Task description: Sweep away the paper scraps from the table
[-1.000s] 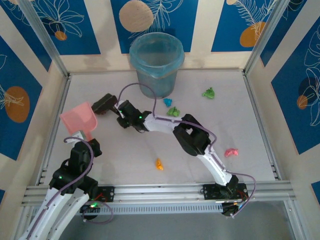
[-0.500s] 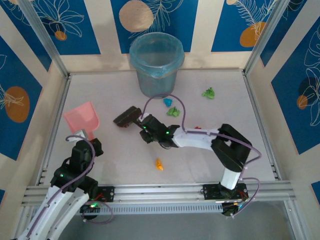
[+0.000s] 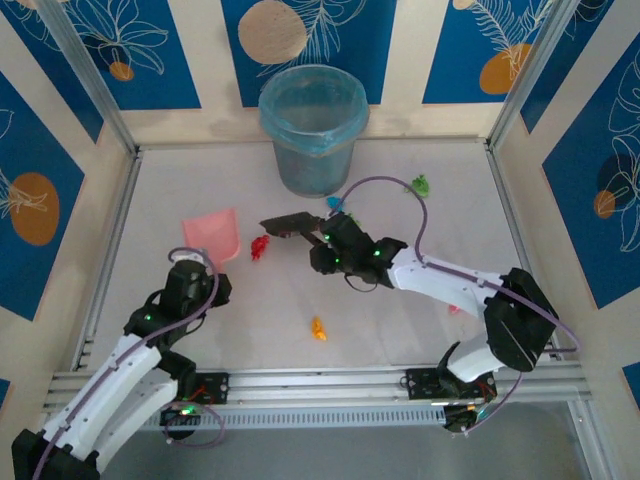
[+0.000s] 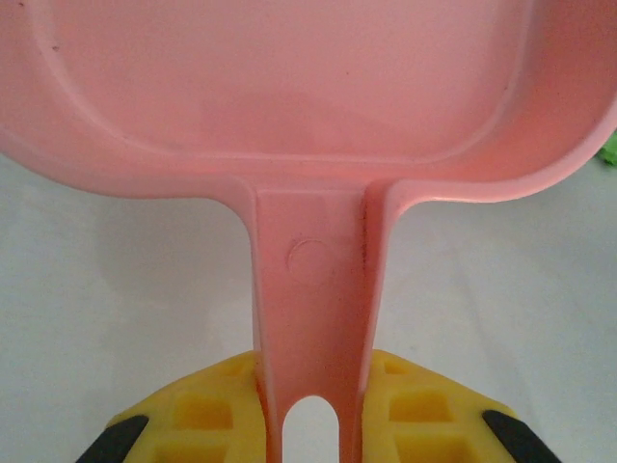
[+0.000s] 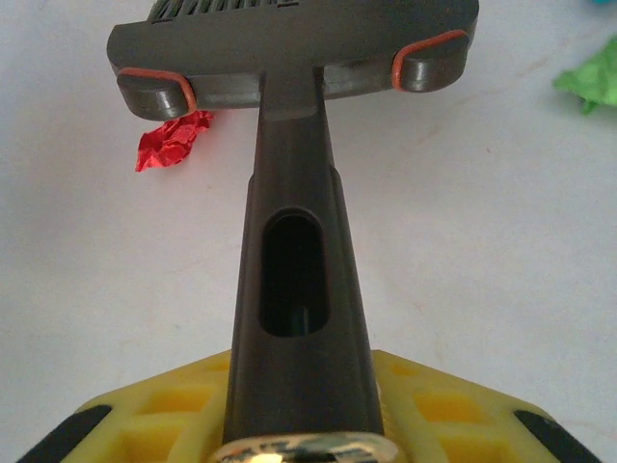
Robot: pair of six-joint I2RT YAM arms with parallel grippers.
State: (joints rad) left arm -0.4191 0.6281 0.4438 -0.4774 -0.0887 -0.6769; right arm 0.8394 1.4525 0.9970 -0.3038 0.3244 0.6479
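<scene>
sweeping the red scrap point(image 5: 174, 140) toward the pink dustpan point(image 3: 213, 232) looks to be the step in hand. the left end effector point(image 4: 313, 424) is clamped on the dustpan's handle, with the pan resting low over the tabletop point(image 3: 250, 300). the right end effector point(image 5: 304, 434) is closed around the handle of the dark brush point(image 3: 288, 224). in the right wrist view the red scrap sits just beside the head's left corner, on the side nearer the wrist. from above it lies between the brush and the pan's right side, not squarely before the pan's mouth.

to do this well, i would first turn the pan so its open lip faces the scrap and lies flat on the surface with no gap beneath it. then the brush head should go down on the far side of the scrap and draw it in with a short, low stroke. a fast flick would likely send so light a wad skipping past.

the orange scrap point(image 3: 318, 328) lies toward the near edge. the green scrap point(image 3: 421, 184) is far right, and the cyan scrap point(image 3: 335, 203) is by the bucket point(image 3: 313, 128). much of the job looks undone.
</scene>
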